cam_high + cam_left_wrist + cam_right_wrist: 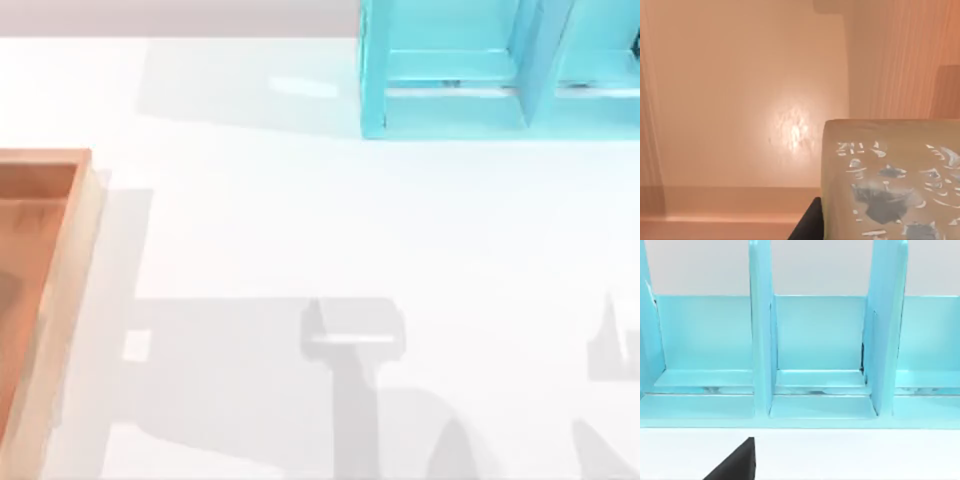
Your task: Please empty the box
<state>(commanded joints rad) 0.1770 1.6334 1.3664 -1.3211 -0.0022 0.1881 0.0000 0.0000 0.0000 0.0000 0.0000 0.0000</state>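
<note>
The box (pixel 62 290), a shallow wooden tray with a light tan rim and an orange-brown floor, lies at the table's left edge, partly cut off by the top view. The left wrist view looks closely down onto the box floor (pixel 735 95) and one inner wall. A tan-brown cube with white and grey marks (pixel 890 180) looms very near that camera, over the floor. A dark part of my left gripper (pixel 809 226) touches the cube's side. A dark part of my right gripper (pixel 735 465) hangs over the white table, facing the cyan shelf.
A cyan shelf unit (pixel 480 80) with upright dividers stands at the back right of the table, and its compartments (pixel 815 340) face the right wrist camera. The arms' grey shadows fall on the white table (pixel 300 230) near its front.
</note>
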